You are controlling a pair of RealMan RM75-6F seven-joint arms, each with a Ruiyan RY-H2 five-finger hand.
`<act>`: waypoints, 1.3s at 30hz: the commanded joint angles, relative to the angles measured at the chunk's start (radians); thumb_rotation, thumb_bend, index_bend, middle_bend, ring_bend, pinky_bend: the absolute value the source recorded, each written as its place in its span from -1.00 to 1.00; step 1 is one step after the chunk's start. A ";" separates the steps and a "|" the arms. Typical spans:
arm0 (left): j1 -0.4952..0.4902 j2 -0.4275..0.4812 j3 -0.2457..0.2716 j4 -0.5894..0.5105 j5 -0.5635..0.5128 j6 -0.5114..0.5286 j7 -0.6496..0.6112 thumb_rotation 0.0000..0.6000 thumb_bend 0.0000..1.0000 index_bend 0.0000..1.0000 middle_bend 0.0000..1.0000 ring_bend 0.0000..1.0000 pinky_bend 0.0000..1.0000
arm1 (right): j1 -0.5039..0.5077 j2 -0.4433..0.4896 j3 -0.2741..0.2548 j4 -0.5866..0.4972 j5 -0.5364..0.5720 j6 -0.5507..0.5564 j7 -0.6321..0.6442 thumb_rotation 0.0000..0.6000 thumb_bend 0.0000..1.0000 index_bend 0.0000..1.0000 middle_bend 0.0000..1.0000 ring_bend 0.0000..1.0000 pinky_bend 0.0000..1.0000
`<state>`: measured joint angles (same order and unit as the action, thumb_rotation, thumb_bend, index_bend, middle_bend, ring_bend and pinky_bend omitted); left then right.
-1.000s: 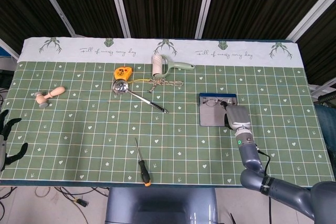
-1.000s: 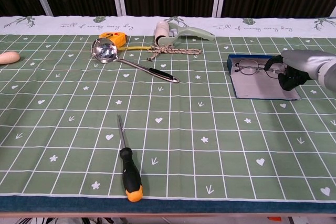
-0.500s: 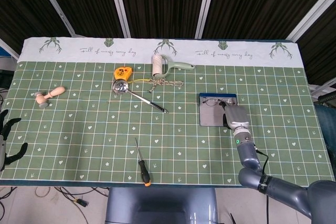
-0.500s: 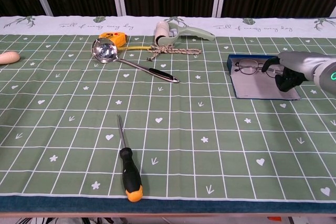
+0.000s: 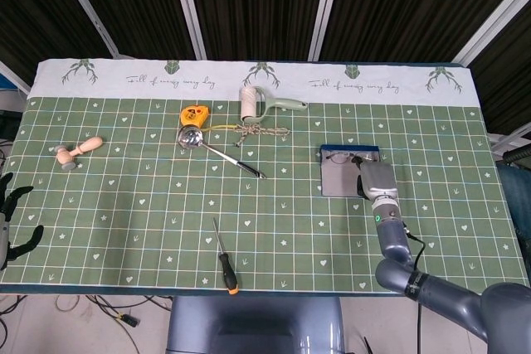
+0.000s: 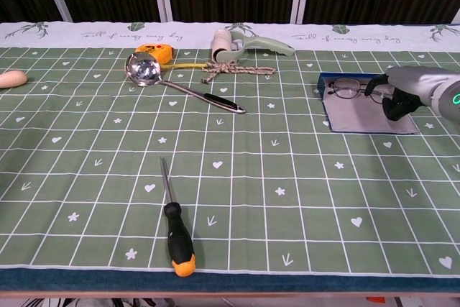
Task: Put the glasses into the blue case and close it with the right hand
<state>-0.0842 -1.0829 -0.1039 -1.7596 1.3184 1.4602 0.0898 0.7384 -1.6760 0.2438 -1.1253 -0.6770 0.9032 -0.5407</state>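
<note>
The thin wire-framed glasses (image 6: 350, 89) lie in the open blue case (image 6: 366, 116) with grey lining, at the right of the green-clothed bench (image 6: 230, 199). The right hand (image 6: 397, 97) curls its fingers at the frame's right end, apparently pinching it. Placement looks nearly done; letting go and closing remain. The left hand (image 5: 10, 220) hangs spread and empty.
</note>
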 commanded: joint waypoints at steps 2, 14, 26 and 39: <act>0.000 0.000 0.000 -0.001 0.001 0.000 0.000 1.00 -0.38 -0.59 -1.00 -1.00 -1.00 | 0.005 -0.006 0.005 0.013 0.014 -0.005 -0.008 1.00 0.64 -0.70 0.90 1.00 1.00; 0.001 0.000 0.001 0.003 0.002 0.001 -0.003 1.00 -0.38 -0.59 -1.00 -1.00 -1.00 | 0.018 -0.019 0.011 0.028 0.047 -0.011 -0.036 1.00 0.64 -0.94 0.91 1.00 1.00; 0.000 0.002 0.001 0.000 -0.002 -0.002 -0.001 1.00 -0.38 -0.59 -1.00 -1.00 -1.00 | 0.021 -0.013 0.016 0.014 0.063 -0.003 -0.052 1.00 0.64 -0.98 0.91 1.00 1.00; -0.001 0.002 0.003 -0.001 -0.004 -0.006 0.010 1.00 -0.38 -0.59 -1.00 -1.00 -1.00 | -0.069 0.071 -0.059 -0.142 -0.187 0.123 0.073 1.00 -0.66 -0.79 -0.22 0.04 0.19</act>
<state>-0.0851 -1.0809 -0.1006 -1.7603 1.3140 1.4540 0.1001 0.6987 -1.6226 0.2211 -1.2488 -0.7957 0.9917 -0.5030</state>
